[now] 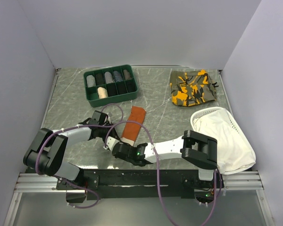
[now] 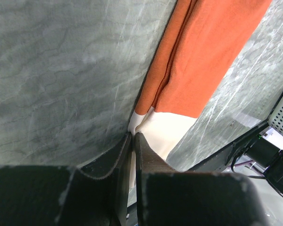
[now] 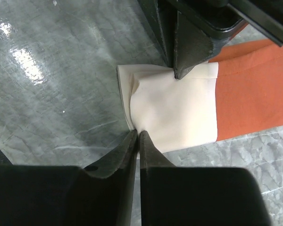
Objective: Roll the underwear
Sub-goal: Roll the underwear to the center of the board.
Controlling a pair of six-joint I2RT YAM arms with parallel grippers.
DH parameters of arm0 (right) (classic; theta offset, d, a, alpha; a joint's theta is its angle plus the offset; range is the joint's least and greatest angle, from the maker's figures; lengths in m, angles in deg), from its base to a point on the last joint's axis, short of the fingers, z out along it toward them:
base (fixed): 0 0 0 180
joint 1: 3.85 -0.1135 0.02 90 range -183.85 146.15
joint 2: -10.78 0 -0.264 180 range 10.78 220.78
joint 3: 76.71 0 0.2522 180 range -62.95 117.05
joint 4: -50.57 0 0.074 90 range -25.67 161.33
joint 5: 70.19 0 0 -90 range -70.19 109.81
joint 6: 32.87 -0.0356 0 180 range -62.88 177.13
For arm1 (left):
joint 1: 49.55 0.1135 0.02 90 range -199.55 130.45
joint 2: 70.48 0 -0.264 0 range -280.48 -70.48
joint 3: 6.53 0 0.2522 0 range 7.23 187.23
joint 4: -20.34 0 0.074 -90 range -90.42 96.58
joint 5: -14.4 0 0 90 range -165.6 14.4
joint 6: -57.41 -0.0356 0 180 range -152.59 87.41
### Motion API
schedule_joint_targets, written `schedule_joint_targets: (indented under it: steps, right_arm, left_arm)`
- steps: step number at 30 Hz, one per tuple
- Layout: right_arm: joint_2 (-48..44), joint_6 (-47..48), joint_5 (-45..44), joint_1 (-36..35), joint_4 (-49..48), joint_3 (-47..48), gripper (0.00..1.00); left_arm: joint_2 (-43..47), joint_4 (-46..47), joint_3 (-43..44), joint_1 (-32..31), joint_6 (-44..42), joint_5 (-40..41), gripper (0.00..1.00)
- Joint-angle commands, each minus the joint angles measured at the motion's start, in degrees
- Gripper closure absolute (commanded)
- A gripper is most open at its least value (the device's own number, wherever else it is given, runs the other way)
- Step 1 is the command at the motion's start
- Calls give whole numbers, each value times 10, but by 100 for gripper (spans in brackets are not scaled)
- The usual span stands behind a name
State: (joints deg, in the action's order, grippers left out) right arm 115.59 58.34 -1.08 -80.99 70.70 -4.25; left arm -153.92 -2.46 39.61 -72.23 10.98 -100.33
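The underwear (image 1: 133,121) lies folded into a long narrow strip on the grey table, rust-orange with its cream-white waistband end nearest the arms. My left gripper (image 1: 111,141) is shut on the left corner of the waistband (image 2: 158,129). My right gripper (image 1: 121,147) is shut on the near corner of the same waistband (image 3: 172,110). In the right wrist view my right gripper (image 3: 138,132) pinches the cream edge and the left gripper's fingers (image 3: 188,52) bite the far edge. In the left wrist view my left gripper (image 2: 133,134) holds the cream corner.
A green compartment tray (image 1: 110,84) with rolled items stands at the back left. A camouflage garment (image 1: 193,87) lies at the back right. A white mesh basket with a white cloth (image 1: 224,139) in it stands at the right, beside the right arm.
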Motion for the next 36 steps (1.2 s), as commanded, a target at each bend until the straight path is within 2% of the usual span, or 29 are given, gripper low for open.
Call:
schedule_joint_targets:
  steps: [1, 6, 13, 18, 23, 29, 36]
  right_arm:
    - [-6, -11, 18, -3, 10, -9, 92]
    - [-9, -33, 39, 0, 14, -3, 100]
    - [-22, -60, 127, 23, 27, 13, 100]
    - [-45, -82, 220, 66, 17, 1, 100]
    - [-61, -94, 272, 90, 7, -10, 100]
    - [-80, -125, 342, 126, -29, -31, 100]
    - [-83, -157, 418, 170, -63, -46, 100]
  left_arm:
    - [-13, -28, -4, 0, -23, 35, 87]
    - [-7, -30, -4, 0, -22, 39, 87]
    - [27, -33, -6, 0, -16, 58, 78]
    - [44, -38, -7, 1, -12, 74, 72]
    - [57, -41, -7, 4, -3, 97, 66]
    - [99, -63, -9, 16, 10, 141, 62]
    - [158, -70, -25, 37, 17, 155, 60]
